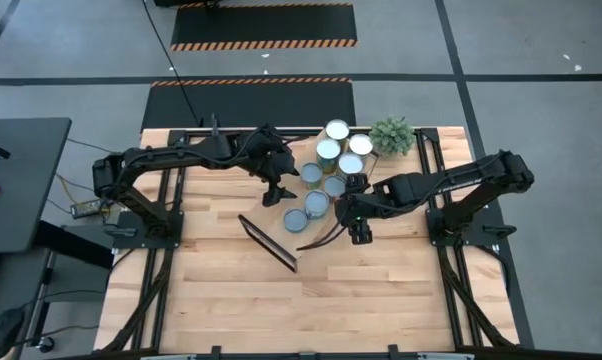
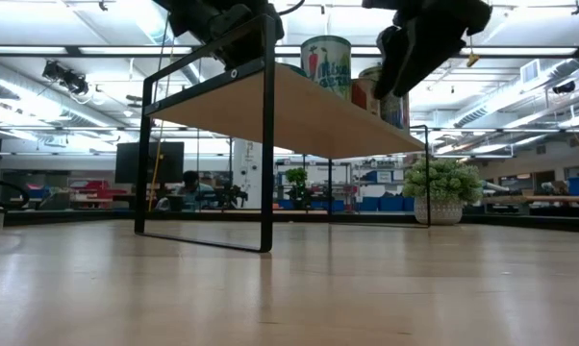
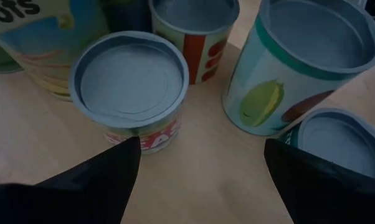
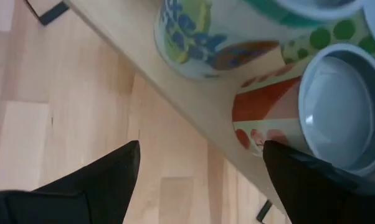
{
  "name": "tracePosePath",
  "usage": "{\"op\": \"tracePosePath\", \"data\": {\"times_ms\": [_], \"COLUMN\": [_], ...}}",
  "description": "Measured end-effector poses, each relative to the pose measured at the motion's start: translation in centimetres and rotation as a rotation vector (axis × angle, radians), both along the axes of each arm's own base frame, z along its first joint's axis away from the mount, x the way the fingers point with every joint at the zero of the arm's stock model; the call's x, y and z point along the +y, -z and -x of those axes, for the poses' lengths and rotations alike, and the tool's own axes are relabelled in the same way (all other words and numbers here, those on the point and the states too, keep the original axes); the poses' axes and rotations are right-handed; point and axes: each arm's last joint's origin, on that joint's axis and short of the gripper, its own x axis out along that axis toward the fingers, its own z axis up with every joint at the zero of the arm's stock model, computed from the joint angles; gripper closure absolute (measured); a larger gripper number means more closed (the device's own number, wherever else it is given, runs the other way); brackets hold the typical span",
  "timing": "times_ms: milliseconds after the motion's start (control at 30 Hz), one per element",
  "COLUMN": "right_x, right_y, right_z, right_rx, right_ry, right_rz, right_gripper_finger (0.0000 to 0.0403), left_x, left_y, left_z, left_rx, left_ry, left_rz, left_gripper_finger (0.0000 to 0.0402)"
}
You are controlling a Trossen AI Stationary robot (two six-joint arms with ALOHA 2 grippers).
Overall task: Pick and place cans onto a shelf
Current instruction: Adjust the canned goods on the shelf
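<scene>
Both arms worked over a cluster of cans (image 1: pixel 331 170) standing on the shelf (image 2: pixel 299 111), a light-wood plank on dark end frames set on the slatted table (image 1: pixel 221 300), as seen from above. The left gripper (image 1: pixel 272 193) hung beside the cluster with its fingers spread and empty, its wrist camera looking down on a short red-labelled can (image 3: pixel 130 87) just ahead of the fingertips. The right gripper (image 1: pixel 357 232) hovered at the shelf's near edge, fingers also spread and holding nothing, with a red-and-white can (image 4: pixel 312 112) close to one finger. A potted plant (image 1: pixel 391 135) stood near the cans. With every visible can already on the plank, the placing step appeared nearly finished; any next move would call for both grippers to lift away without nudging the tightly packed cans.
</scene>
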Motion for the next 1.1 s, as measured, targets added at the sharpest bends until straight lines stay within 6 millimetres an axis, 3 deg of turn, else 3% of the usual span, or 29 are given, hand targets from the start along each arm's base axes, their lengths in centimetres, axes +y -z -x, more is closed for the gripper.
{"op": "tracePosePath", "data": {"times_ms": [333,633,867,1100], "right_x": [-0.3,0.6,1.2,2.6], "right_y": [-0.4,-3.4,-4.3,-4.1], "right_z": [-0.3,0.7,0.7,0.5], "right_rx": [-0.037,-0.005,-0.048,-0.104], "right_ry": [-0.002,0.037,0.084,0.114], "right_rz": [-0.019,-0.090,-0.142,-0.213], "right_gripper_finger": [0.0056,0.0056,0.0056,0.0056], "left_x": [-0.4,-0.5,-0.5,-0.8], "left_y": [-0.1,-0.4,-0.4,-2.1], "left_z": [-0.2,-0.5,-0.4,1.4], "left_rx": [-0.009,-0.046,-0.041,-0.042], "left_ry": [-0.009,-0.006,-0.015,-0.017], "left_rz": [0.020,0.013,0.024,-0.047], "left_gripper_finger": [0.0054,0.0054,0.0054,0.0054]}}
